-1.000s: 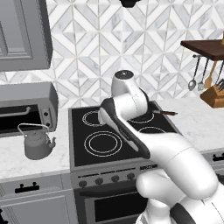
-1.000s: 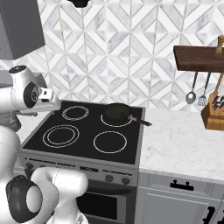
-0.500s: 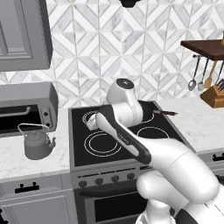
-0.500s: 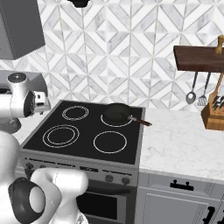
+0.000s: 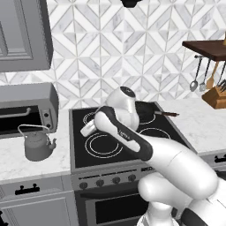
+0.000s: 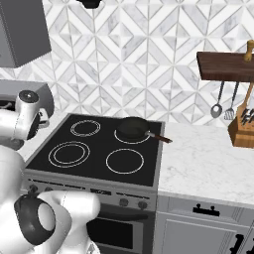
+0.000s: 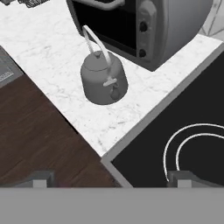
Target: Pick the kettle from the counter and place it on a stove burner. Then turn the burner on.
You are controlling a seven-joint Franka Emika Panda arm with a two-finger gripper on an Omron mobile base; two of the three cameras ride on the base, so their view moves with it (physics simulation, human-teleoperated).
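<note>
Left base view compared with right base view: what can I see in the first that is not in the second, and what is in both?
The left base view alone shows the kettle standing on the counter in front of the toaster oven, left of the cooktop. The right base view alone shows the bare double-ring burner unobstructed and more of the wooden shelf. Both share the black frying pan on a rear burner, the hanging utensils and the knife block.

A black frying pan (image 6: 132,128) is set on the far right ring of the cooktop, a grey toaster oven (image 5: 27,107) on the left, and a knife block (image 6: 243,130) under a wooden shelf (image 6: 225,66) at far right.
</note>
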